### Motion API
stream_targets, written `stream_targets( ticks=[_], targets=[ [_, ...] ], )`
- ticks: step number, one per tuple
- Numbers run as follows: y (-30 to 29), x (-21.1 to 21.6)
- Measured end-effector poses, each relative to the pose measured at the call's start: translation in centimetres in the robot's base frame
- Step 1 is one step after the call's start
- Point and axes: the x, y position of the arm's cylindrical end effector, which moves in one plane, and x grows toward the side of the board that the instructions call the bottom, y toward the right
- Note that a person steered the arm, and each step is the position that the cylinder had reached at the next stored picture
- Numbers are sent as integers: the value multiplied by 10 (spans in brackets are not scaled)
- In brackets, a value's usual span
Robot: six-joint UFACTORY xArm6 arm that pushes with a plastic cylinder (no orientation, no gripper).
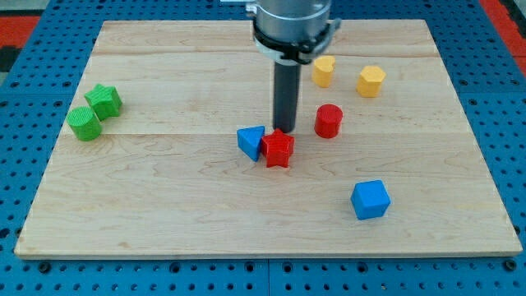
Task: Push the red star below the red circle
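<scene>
The red star [279,149] lies near the board's middle, touching the blue triangle [251,141] on its left. The red circle [328,121] stands up and to the right of the star, a short gap away. My tip [285,130] is at the star's upper edge, just behind it, left of the red circle.
Two yellow blocks [324,71] [371,80] sit at the view's upper right. A blue cube [370,199] lies at the lower right. A green star [103,100] and a green cylinder [85,123] sit at the left. The wooden board [164,205] ends in a blue pegboard surround.
</scene>
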Motion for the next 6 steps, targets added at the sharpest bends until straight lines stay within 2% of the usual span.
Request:
stream_targets(
  ticks=[1,2,5,6],
  targets=[
    [-50,-2],
    [-62,31],
    [19,59],
    [30,35]
  ],
)
